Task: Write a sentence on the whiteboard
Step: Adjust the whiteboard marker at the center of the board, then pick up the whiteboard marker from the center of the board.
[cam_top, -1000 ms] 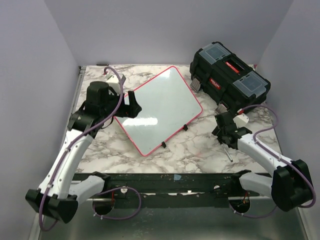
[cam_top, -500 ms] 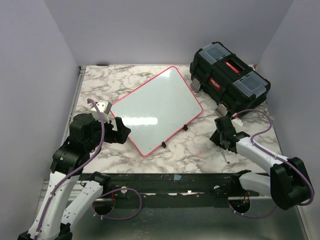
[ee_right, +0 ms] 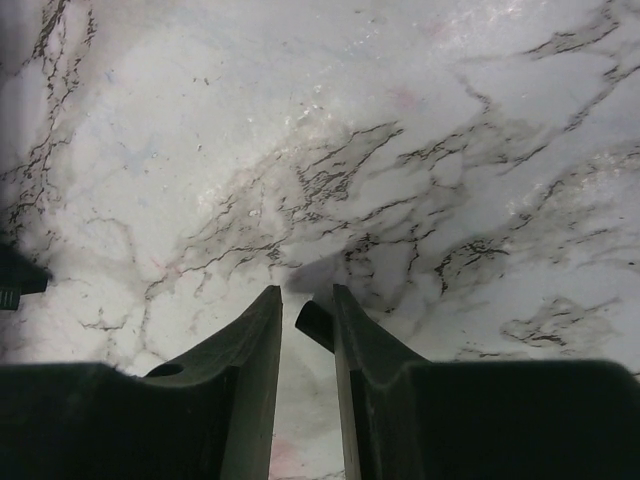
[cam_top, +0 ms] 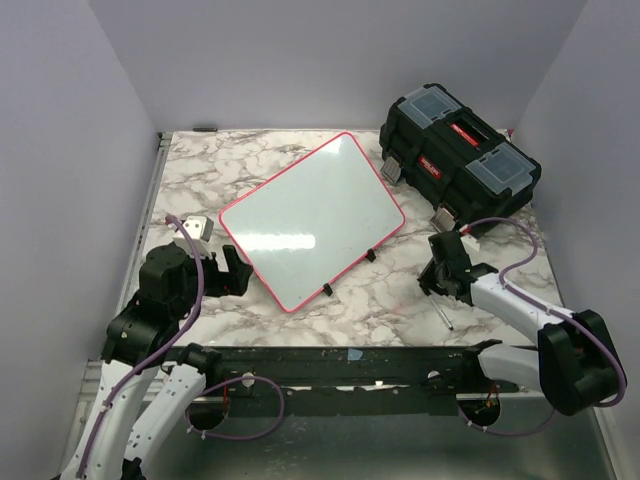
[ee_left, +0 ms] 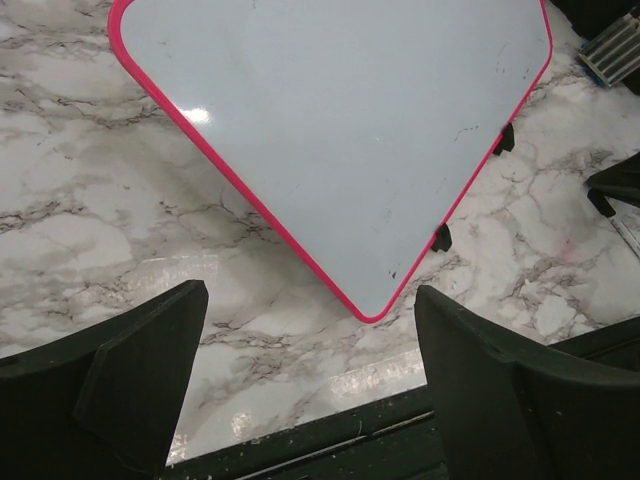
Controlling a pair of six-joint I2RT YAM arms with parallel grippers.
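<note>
While the marble table (cam_top: 400,300) carried the whiteboard (cam_top: 315,215) at its middle, turned cornerwise and bare of any sentence, the black toolbox (cam_top: 460,160) stood just beside its far right corner. The left gripper (cam_top: 235,272) hung spread wide near the board's left edge. The right gripper (ee_right: 306,295) was closing on a thin marker (cam_top: 445,318) (only its dark end showed between the jaws). Writing well would probably need the tip lowered onto the board with light, even pressure.

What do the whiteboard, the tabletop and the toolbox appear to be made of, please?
The whiteboard: glossy white panel, light glare on it, red-pink rim likely plastic. The tabletop: marble-patterned, shiny, possibly laminate. The toolbox: matte black moulded plastic, apparently.
</note>
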